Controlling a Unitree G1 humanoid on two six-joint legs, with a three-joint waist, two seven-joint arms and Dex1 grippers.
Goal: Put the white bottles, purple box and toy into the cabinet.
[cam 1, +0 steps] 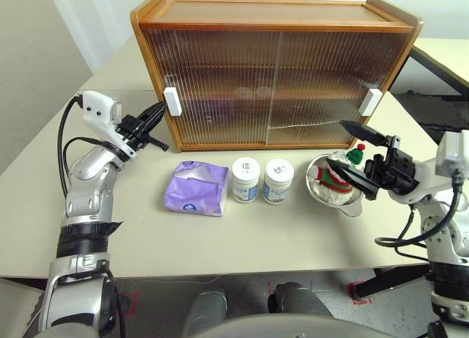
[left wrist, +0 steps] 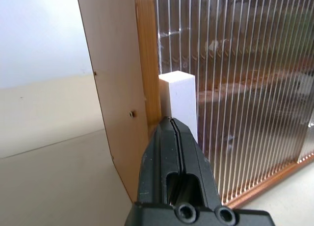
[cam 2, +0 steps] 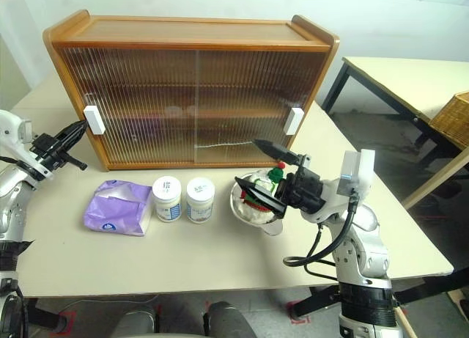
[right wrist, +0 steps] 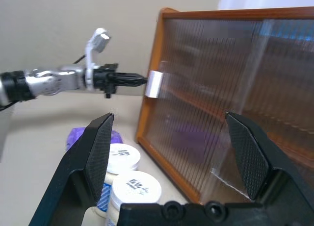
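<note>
You had the left end effector (cam 1: 157, 112) pinched shut at the cabinet's (cam 1: 278, 81) left handle (cam 1: 172, 101), likely to slide it. The right end effector (cam 1: 360, 156) gaped wide over the toy (cam 1: 338, 175). Bottles (cam 1: 246, 179) and box (cam 1: 196, 188) waited at the cabinet's 6 o'clock on the bench (cam 1: 220, 243).

Looking like some kind of lab or test room to me: plain beige tables (cam 2: 220, 268) sitting against bare white walls (cam 2: 381, 19), a second table (cam 2: 410, 74) standing off to the side, and red tape marks (cam 1: 360, 288) sticking to the grey concrete floor (cam 2: 381, 133) underneath.
</note>
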